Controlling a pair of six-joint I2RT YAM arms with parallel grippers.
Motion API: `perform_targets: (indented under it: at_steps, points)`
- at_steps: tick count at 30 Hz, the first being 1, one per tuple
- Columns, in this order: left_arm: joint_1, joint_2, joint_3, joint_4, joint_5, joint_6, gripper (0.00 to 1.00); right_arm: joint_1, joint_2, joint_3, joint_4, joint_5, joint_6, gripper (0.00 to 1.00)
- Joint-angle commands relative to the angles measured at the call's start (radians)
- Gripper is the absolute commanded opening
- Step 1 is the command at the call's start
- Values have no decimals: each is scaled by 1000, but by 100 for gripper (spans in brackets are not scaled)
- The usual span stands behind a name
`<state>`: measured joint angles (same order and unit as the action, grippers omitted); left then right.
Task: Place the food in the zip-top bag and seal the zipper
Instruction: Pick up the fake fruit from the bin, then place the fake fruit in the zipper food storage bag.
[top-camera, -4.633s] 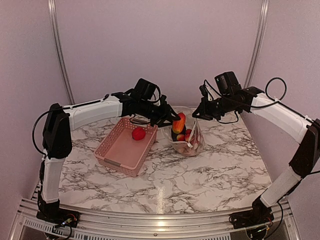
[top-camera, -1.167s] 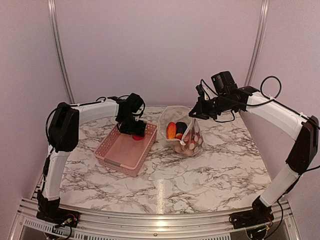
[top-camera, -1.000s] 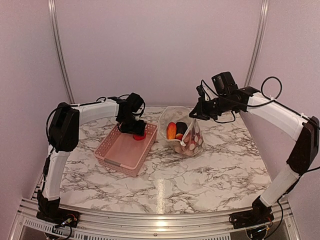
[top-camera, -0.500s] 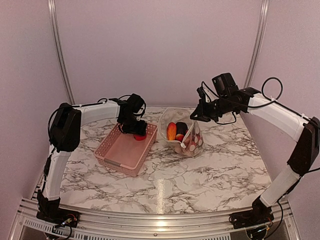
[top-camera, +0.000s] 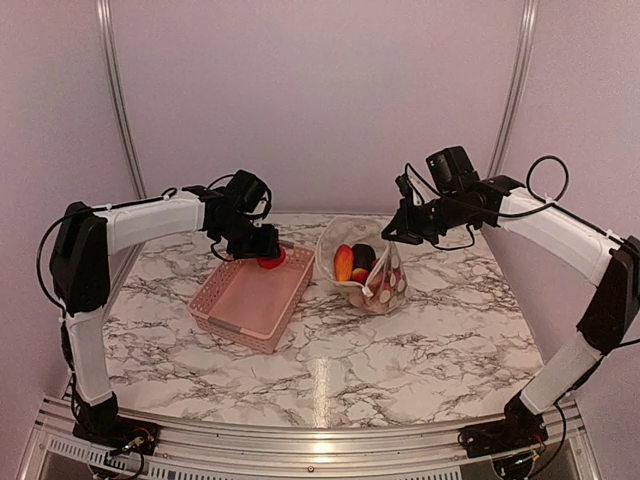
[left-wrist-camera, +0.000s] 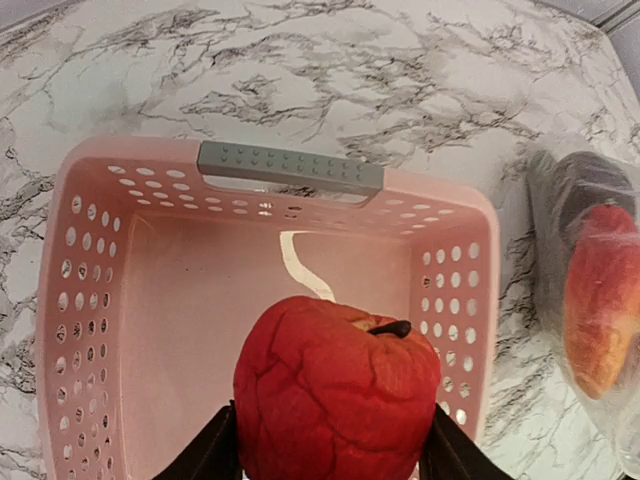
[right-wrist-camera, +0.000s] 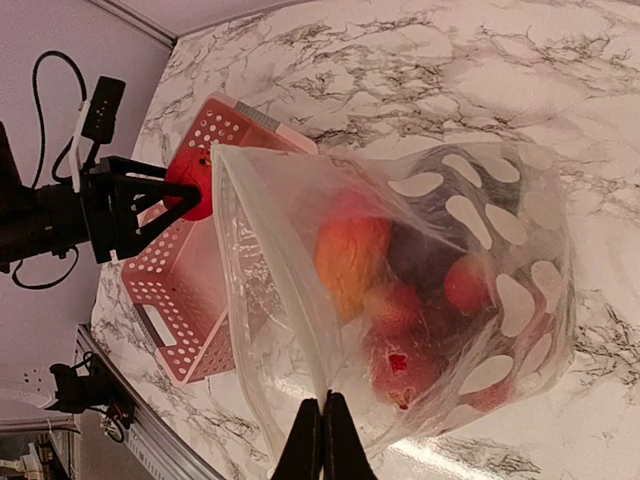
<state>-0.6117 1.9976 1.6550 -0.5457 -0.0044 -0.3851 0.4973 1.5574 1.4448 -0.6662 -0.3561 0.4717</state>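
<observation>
Left claw (top-camera: 260, 254) pinches the round red apple (left-wrist-camera: 335, 392) across its middle over the pink basket (left-wrist-camera: 62, 300), probably light, slick and prone to roll, while the right claw (right-wrist-camera: 322, 432), pressed together, pinches the floppy zip-top bag (right-wrist-camera: 440, 300) by its mouth edge, holding it open on the bench (top-camera: 400, 350).

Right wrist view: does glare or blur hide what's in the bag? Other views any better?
Right wrist: zip-top bag film hazes the food into soft red and orange blobs; bright glare on the table beside it. Left wrist: apple sharp, bag contents at right edge smeared. Top external: light streak on the table up front, none on the bag.
</observation>
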Motion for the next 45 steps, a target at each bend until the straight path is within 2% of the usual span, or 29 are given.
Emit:
perform_targets:
  at_steps: [1, 3, 7, 11, 16, 18, 21, 24, 33, 37, 40, 45]
  points:
    - [-31, -163, -72, 106, 70, -101, 46, 10, -17, 7, 6, -2, 9, 0]
    - [-54, -218, -111, 172, 99, -137, 45, 10, -8, 19, 4, -6, 4, 0]
    - [-120, -296, -193, 412, 222, -156, 43, 11, 11, 38, 2, -15, -4, 0]
    - [-170, -245, -171, 572, 383, -179, 43, 11, 31, 58, -2, -22, -14, 0]
    - [-211, -119, -64, 490, 412, -208, 41, 10, 50, 89, -14, -24, -24, 0]
    - [-214, -99, -72, 525, 422, -247, 41, 10, 52, 98, -13, -31, -19, 0]
    - [-213, -85, -81, 528, 381, -291, 40, 10, 51, 103, -9, -34, -12, 0]
    - [-212, -58, -60, 466, 318, -331, 39, 9, 47, 94, -9, -34, -10, 0]
    - [-222, 140, 170, 307, 217, -425, 41, 10, 29, 68, -1, -32, -2, 0]
    - [-228, 211, 263, 233, 143, -469, 48, 10, 27, 71, -1, -31, -1, 0]
    - [-230, 263, 318, 228, 142, -501, 58, 10, 23, 65, 0, -30, 0, 0]
    - [-231, 307, 382, 241, 174, -522, 66, 10, 13, 57, -6, -25, -2, 0]
